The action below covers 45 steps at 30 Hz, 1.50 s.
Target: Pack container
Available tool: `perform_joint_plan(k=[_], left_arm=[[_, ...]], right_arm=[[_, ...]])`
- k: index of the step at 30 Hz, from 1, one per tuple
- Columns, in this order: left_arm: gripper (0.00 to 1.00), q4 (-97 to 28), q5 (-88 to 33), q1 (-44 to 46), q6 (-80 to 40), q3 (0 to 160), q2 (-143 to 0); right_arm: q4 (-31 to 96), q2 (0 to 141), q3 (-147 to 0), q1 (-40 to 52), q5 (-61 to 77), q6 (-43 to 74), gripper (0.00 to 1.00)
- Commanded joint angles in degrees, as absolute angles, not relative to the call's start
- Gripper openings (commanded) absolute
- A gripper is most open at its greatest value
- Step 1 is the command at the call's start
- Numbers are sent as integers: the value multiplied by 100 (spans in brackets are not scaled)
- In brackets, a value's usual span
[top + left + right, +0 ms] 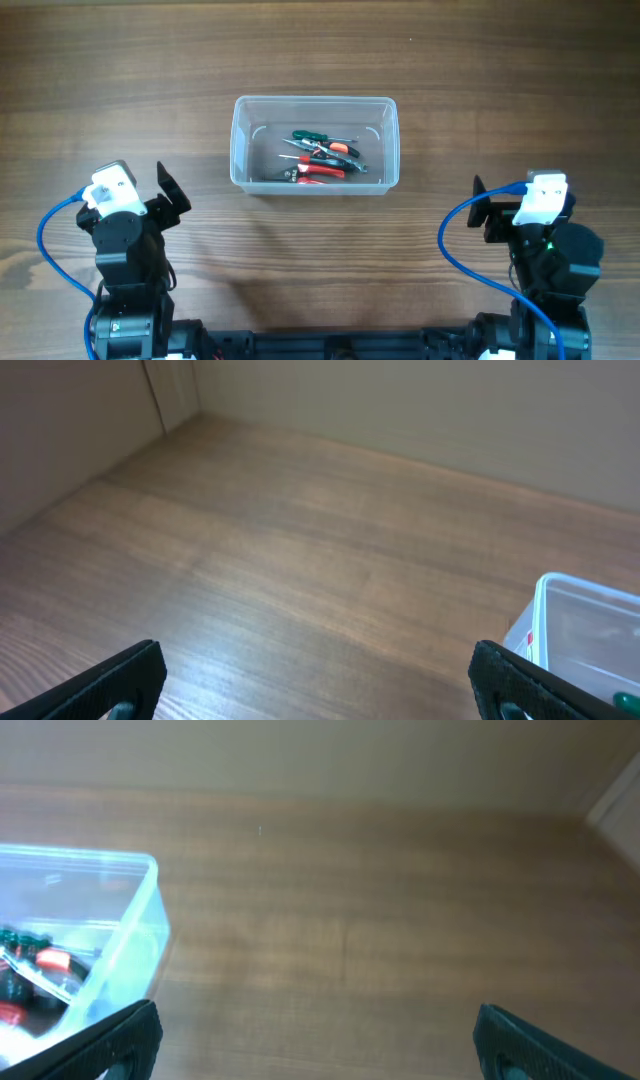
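The container [243,150] sits on the desk [520,80] a little toward 12 o'clock from the middle of the overhead view, with its long sides running from 9 to 3 o'clock. It stands upright and has no lid. A small heap of hand tools [322,158] with green, orange and red handles lies on its floor, gathered toward the 3 o'clock half.

The left fingers [110,685] hover at about 8 o'clock from the tub, well apart from it, and they are spread wide with nothing between them. The right fingers [110,1042] hover at about 4 o'clock, also well apart from the tub, and are likewise spread wide and empty. Each wrist view catches only a near corner of the tub.

We judge the tub to be light, thin-walled and somewhat springy. Its smooth plastic could slide on the wood if pushed, or slip from a shallow pinch. The tools inside are loose, so any tilt would probably send them sliding and shift the weight.

The rimmed edge looks like the best hold to us, with one finger inside the wall and one outside, just under the lip. We would take it at the middle of a short wall, at 9 or 3 o'clock, where the wall bows least. A rounded corner would offer poor purchase. With both arms in use, opposite short walls would keep the tub level.
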<state>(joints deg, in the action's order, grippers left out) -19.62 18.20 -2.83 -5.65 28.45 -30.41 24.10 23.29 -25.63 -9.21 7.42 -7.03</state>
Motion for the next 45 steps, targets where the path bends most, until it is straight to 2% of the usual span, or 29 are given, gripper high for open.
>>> perform_joint_plan(k=[1, 11, 14, 19, 21, 28, 32, 45], left_arm=[[100, -2272, 1896, -329, -668, 2823, -3011], [100, -3498, 1894, -329, -668, 2823, -3011], [100, -3503, 1894, -329, -668, 2823, -3011], [100, -3503, 1894, -329, -668, 2823, -3011], [100, -3503, 1894, -329, -668, 2823, -3011], [100, -3505, 1894, -329, -668, 2823, -3011], [100, -3503, 1894, -329, -668, 2823, -3011], [100, -3503, 1894, -329, -668, 2823, -3011]], right_arm=[[2731, 2292, -2563, -919, 661, -587, 100], [3120, 2248, -2563, -884, 659, -589, 100], [3201, 1750, -2563, -526, 292, -602, 100], [3280, 139, -2392, 38, 303, -561, 100], [2834, 30, -2115, 191, 294, -576, 100], [-880, 12, -16, 528, -19, -582, 100], [-14, 12, -34, 530, -381, -233, 100], [-45, 14, -32, 530, -106, -410, 100]])
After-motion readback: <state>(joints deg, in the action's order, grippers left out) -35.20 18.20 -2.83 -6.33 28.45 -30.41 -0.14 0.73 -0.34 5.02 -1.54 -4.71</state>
